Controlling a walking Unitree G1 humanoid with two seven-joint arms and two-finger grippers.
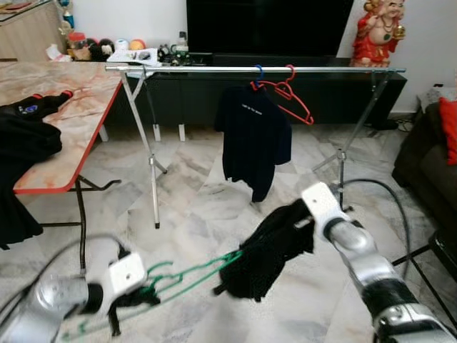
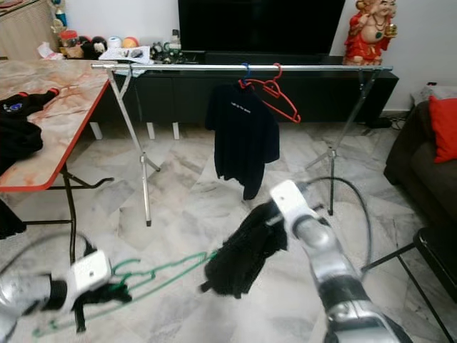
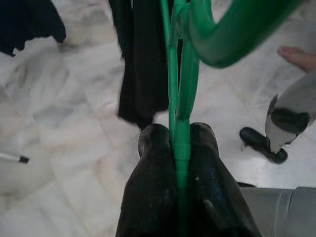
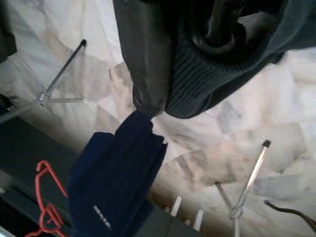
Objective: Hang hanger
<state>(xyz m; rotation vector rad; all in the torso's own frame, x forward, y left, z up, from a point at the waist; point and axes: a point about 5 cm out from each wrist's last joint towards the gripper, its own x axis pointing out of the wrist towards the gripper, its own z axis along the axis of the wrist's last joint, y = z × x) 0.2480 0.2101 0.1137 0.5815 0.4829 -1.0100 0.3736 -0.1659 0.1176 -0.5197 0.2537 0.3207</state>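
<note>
Low in front of the robot, well short of the drying rack (image 1: 214, 69), the left gripper (image 3: 177, 148) is clamped on a green hanger (image 1: 189, 275) — the wrist view has both fingers (image 3: 153, 168) pressed against its thin bar. The right gripper (image 1: 303, 218) is buried in a black garment (image 1: 268, 254) bunched at the hanger's far end; it seems to grip the cloth, though I cannot tell for sure. On the rail hang a navy T-shirt (image 1: 253, 139) and an empty red hanger (image 1: 293, 96). By my judgement the task is at an early stage — garment not yet dressed on the hanger, nothing lifted to the rail.
</note>
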